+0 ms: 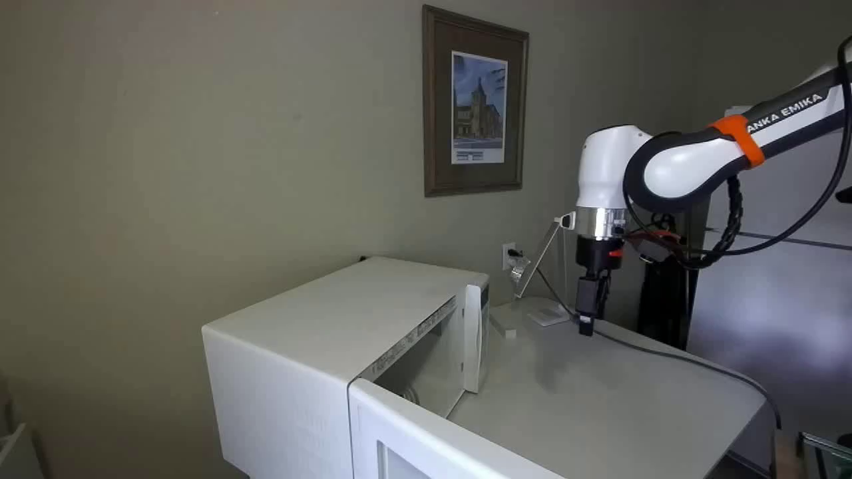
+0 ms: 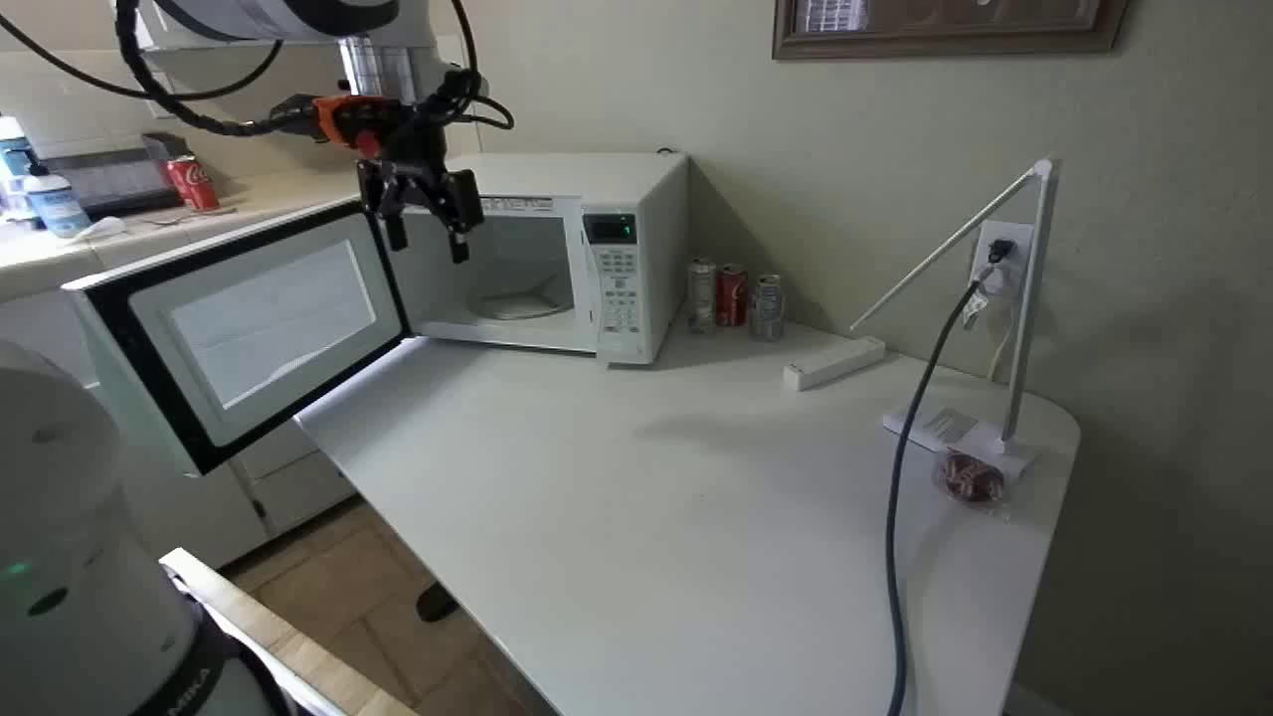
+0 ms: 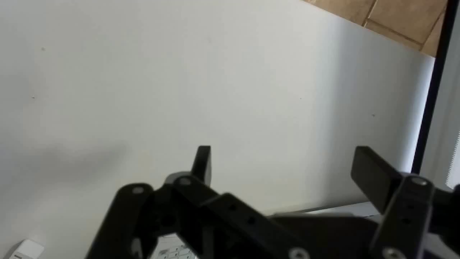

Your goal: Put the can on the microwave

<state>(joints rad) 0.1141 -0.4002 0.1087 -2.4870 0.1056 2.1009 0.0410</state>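
Where end effector (image 2: 428, 241) gapes, microwave (image 2: 617, 283) partly hidden.

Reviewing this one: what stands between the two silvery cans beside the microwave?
An exterior view shows a red can between the silvery can nearest the microwave and the other silvery can.

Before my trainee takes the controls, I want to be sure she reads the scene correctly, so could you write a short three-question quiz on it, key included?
1. Short answer: How many slim cylindrical metal cans stand on the flat white table beside the white box-shaped microwave?

2. Multiple choice: In that row, as an exterior view shows it, what colour is the middle can?
A) silver
B) red
C) green

3. True or false: The black two-fingered jaws are gripping a can.

Key:
1. Three.
2. B, red.
3. False; they stand open with nothing between them.
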